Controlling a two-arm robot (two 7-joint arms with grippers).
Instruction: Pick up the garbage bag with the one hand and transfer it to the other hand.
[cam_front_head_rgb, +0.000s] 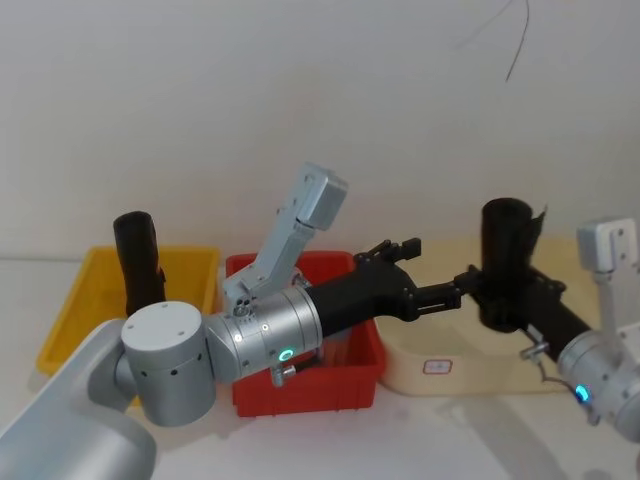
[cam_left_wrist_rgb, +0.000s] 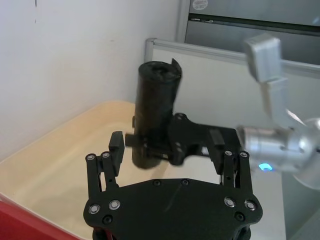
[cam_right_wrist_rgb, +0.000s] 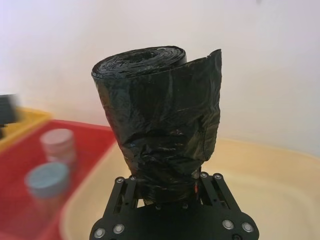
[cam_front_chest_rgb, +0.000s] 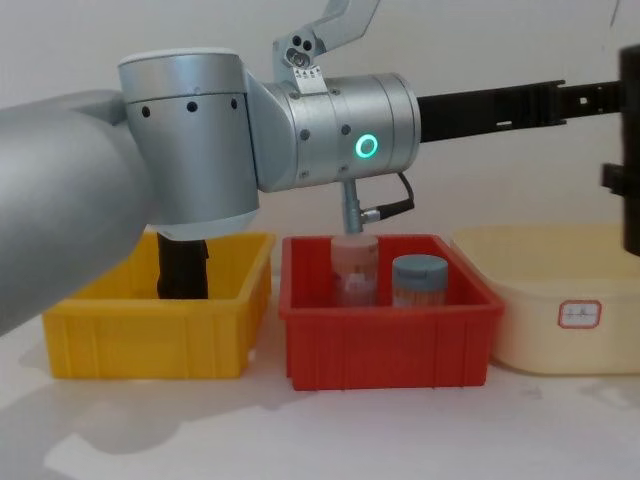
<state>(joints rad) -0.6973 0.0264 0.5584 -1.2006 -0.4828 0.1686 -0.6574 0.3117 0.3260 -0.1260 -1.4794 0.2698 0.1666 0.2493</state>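
Three bins, yellow (cam_front_chest_rgb: 150, 345), red (cam_front_chest_rgb: 385, 345), cream (cam_front_chest_rgb: 515, 335) | two jars (cam_front_chest_rgb: 355, 265) (cam_front_chest_rgb: 418, 278) | two garbage bag rolls (cam_front_head_rgb: 508, 255) (cam_front_head_rgb: 135, 260) | two grippers: left gripper (cam_front_head_rgb: 428, 270), right gripper (cam_front_head_rgb: 500, 295)

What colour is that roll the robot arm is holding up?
The garbage bag is black, crinkled and slightly shiny; the right wrist view shows it best.

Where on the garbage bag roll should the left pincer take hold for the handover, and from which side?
Probably its bare upper half, from the robot's left. The garbage bag roll stands upright, the right pincer clamps its lower end, and the open left pincer faces it from that side.
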